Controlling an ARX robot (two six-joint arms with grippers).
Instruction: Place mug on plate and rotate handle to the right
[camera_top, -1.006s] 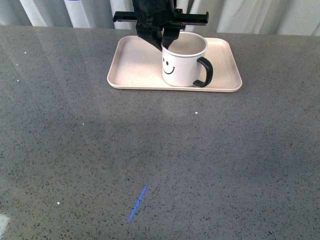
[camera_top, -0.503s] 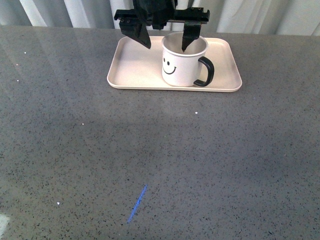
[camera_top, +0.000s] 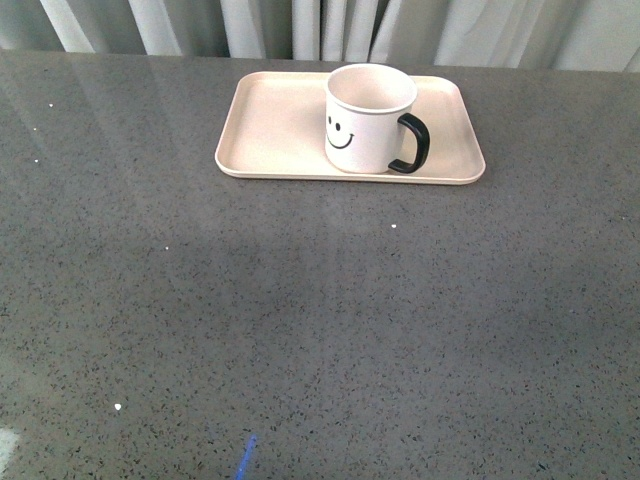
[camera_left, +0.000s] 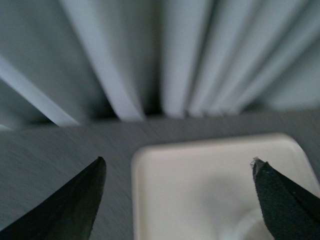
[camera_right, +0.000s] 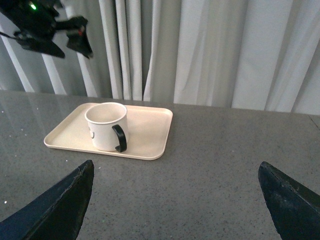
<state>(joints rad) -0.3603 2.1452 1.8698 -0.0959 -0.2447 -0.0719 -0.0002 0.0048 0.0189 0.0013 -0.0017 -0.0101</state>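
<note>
**A:** The mug stands upright on the plate, a little right of its middle, smiley face towards us. Nobody's touching it!

**B:** And the handle? From the front it sticks out to the right, swung just a touch towards the near side.

**A:** Where are the arms? The front view shows neither.

**B:** The right wrist view catches the left gripper high up against the curtain, well apart from the mug. Through its own camera, its jaws are spread wide with nothing between them, only a corner of the plate below.

**A:** And the right gripper?

**B:** It hangs back over the grey table, looking at the plate from a distance. Its jaws gape too, and they hold nothing.

**A:** So which step is this?

**B:** I'd call it the very end: mug placed, handle turned, hands off.

**A:** Anything left to do?

**B:** Little, by my reading. If the handle must point squarely right, a gripper would need to come down over the rim and twist gently without dragging the mug across the plate. Otherwise, the arms just need to keep clear.
</note>
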